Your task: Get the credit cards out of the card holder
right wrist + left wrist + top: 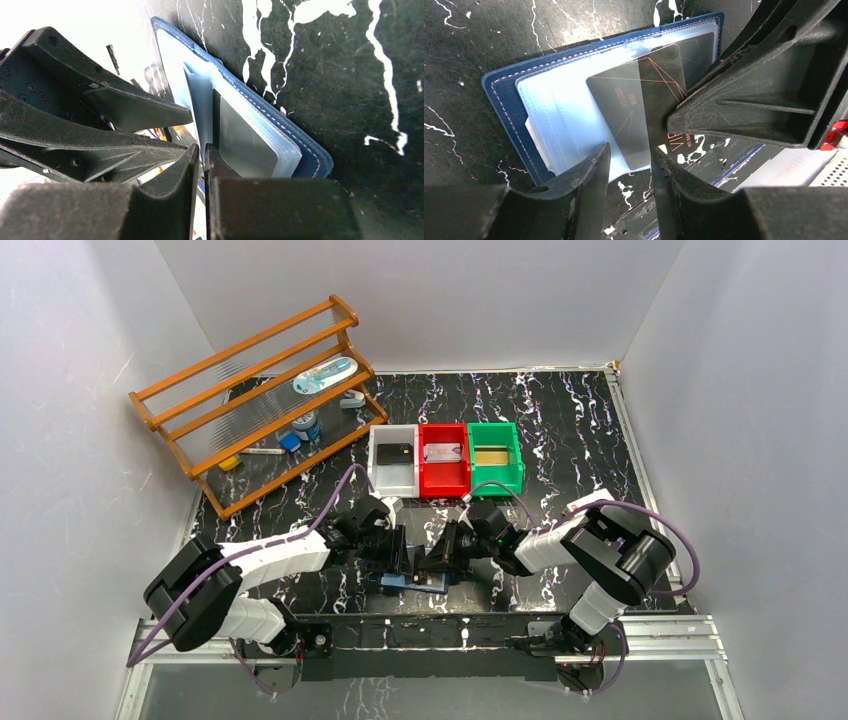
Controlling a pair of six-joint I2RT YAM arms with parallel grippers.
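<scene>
The card holder [415, 582] lies open on the table near its front edge, navy outside [504, 100], light blue sleeves inside [250, 145]. A black card [624, 105] with copper lines sticks partly out of a sleeve; it shows edge-on in the right wrist view [216, 115]. My right gripper [440, 562] [201, 155] is closed to a thin slit at the card's edge, and one of its fingers [749, 105] rests on the card. My left gripper [405, 560] [630, 165] is open, its fingers astride the holder's near edge.
A white bin [376, 465] holds a black card, a red bin [444, 486] a silvery card, a green bin [497, 484] a gold card, in a row behind the arms. A wooden rack [255, 400] with small items stands at the back left.
</scene>
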